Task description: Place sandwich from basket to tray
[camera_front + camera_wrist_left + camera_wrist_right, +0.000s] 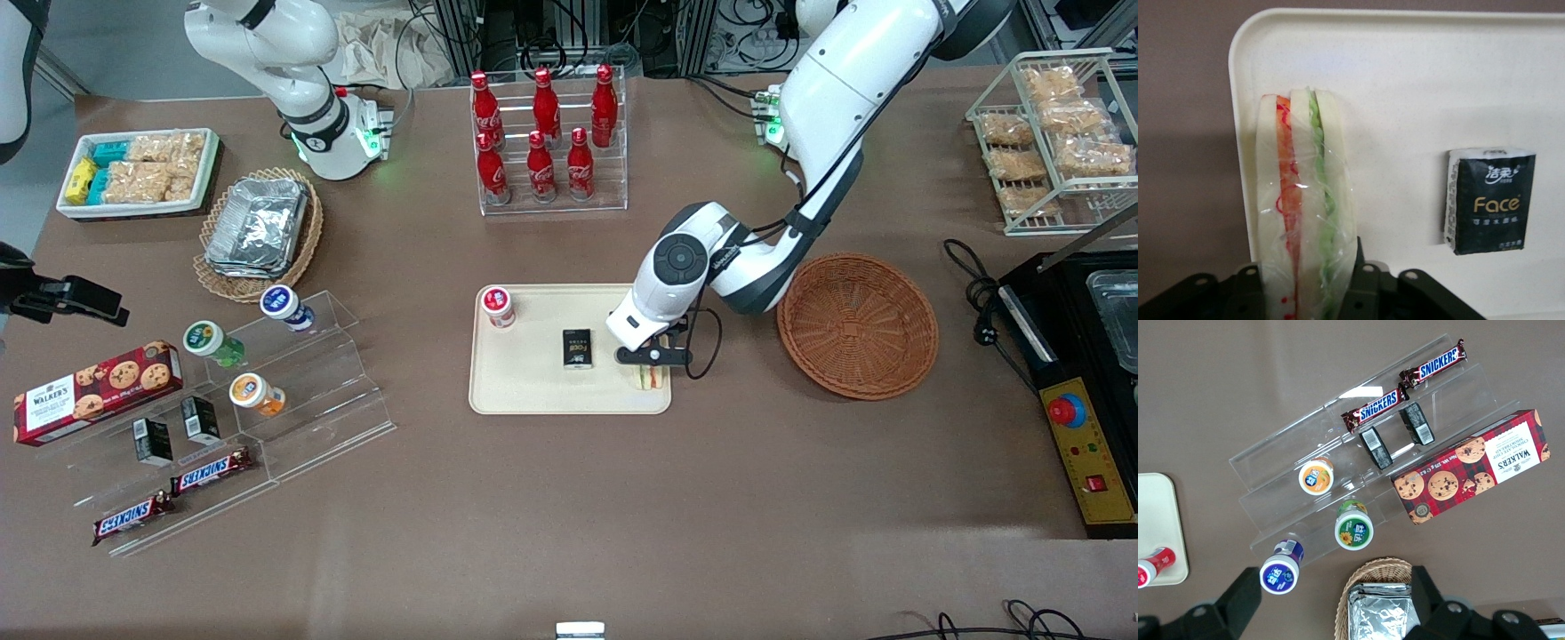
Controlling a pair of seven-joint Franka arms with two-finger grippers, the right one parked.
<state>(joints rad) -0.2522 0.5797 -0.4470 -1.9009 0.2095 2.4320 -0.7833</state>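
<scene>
sandwich [1305, 200] pinched upright between my gripper [652, 366] jaws, over the tray [533, 396] corner nearest the camera | black tissue pack [578, 348] and red-capped bottle [499, 307] farther along the tray | basket [857, 324] beside the tray, toward my end

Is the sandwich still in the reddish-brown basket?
No: the basket is empty, and the sandwich sits between the end effector fingers over the tray.
</scene>
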